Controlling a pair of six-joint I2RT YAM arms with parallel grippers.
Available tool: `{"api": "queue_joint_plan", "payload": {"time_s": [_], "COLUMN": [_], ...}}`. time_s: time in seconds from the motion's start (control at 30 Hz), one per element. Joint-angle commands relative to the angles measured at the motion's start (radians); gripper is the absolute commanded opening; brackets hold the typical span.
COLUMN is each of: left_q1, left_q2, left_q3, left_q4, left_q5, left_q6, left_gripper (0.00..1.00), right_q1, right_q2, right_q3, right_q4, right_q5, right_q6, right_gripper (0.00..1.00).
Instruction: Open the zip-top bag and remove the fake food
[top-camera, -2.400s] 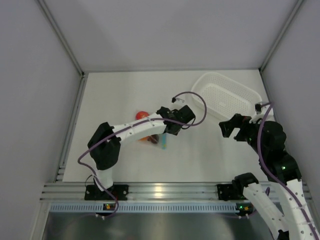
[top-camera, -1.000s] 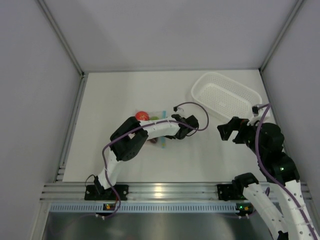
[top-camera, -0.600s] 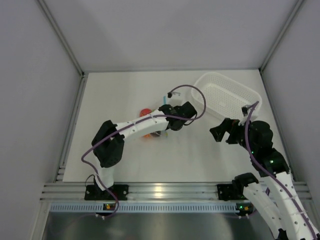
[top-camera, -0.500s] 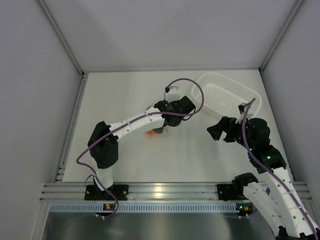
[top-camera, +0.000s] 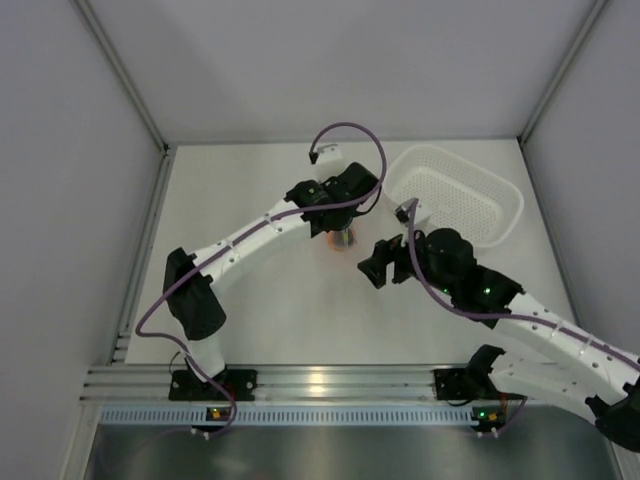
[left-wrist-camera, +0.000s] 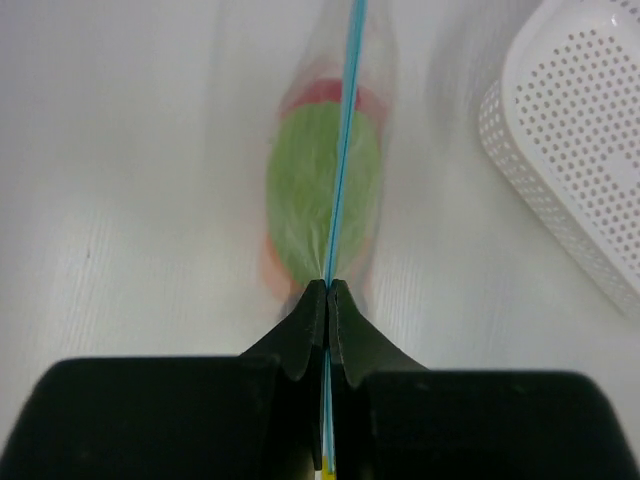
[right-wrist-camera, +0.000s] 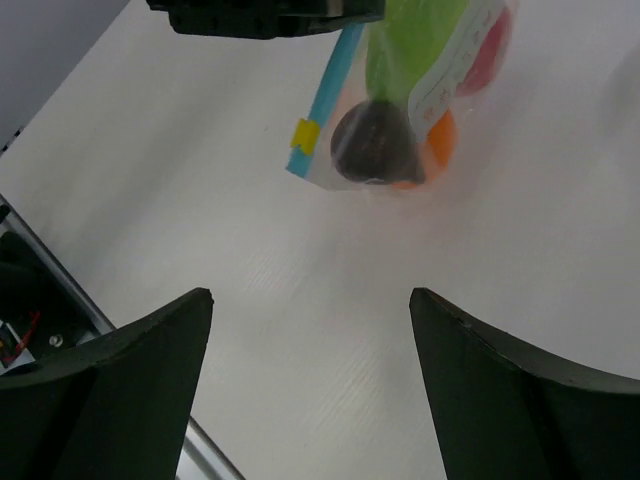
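**Bag gripped at zip strip beside basket; contents inside**

The left end effector (left-wrist-camera: 327, 290) is clenched on the blue zip strip (left-wrist-camera: 345, 130) of the zip-top bag (right-wrist-camera: 440, 95). The bag is held just left of the white basket (top-camera: 440, 152), off its near-left corner. The fake food (left-wrist-camera: 320, 190) is all inside the bag: green piece (right-wrist-camera: 410, 40), red ball (right-wrist-camera: 485, 55), orange ball (right-wrist-camera: 442, 135), dark maroon piece (right-wrist-camera: 368, 145). The right end effector (right-wrist-camera: 310, 310) is released, fingers wide, near the bag on the basket's near side, touching nothing. Contact between bag and desk (top-camera: 260, 300) cannot be told.
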Motion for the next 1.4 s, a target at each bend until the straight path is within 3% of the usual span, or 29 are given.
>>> {"api": "queue_joint_plan", "payload": {"time_s": [0.0,0.2,0.43,0.57,0.83,0.93,1.13,1.3,1.37], "left_q1": [0.027,0.027,0.027,0.027,0.027,0.027,0.027,0.027,0.027], "left_q2": [-0.068,-0.119,-0.244,-0.298,-0.379,-0.399,-0.441,-0.461,-0.464], "left_q3": [0.027,-0.055,-0.218,-0.273,-0.319,-0.33,-0.341,-0.355,-0.358], "left_q4": [0.01,0.007,0.02,0.045,0.053,0.054,0.053,0.062,0.071], "left_q5": [0.046,0.079,0.069,0.08,0.074,0.073,0.06,0.06,0.063], "left_q6": [-0.158,-0.4,-0.58,-0.587,-0.608,-0.619,-0.63,-0.642,-0.64], "left_gripper": [0.0,0.0,0.0,0.0,0.0,0.0,0.0,0.0,0.0], "right_q1": [0.109,0.223,0.229,0.225,0.185,0.185,0.185,0.183,0.185], "right_q2": [0.075,0.212,0.265,0.268,0.298,0.304,0.321,0.319,0.318], "right_q3": [0.059,0.099,0.066,0.052,0.027,0.015,-0.014,-0.05,-0.048], "right_q4": [0.141,0.246,0.361,0.399,0.511,0.536,0.589,0.663,0.669], "right_q5": [0.22,0.286,0.358,0.35,0.148,0.139,0.119,0.151,0.148], "right_q6": [-0.098,-0.129,-0.131,-0.158,-0.184,-0.186,-0.183,-0.183,-0.187], "right_gripper": [0.81,0.69,0.6,0.56,0.46,0.38,0.37,0.24,0.24]}}
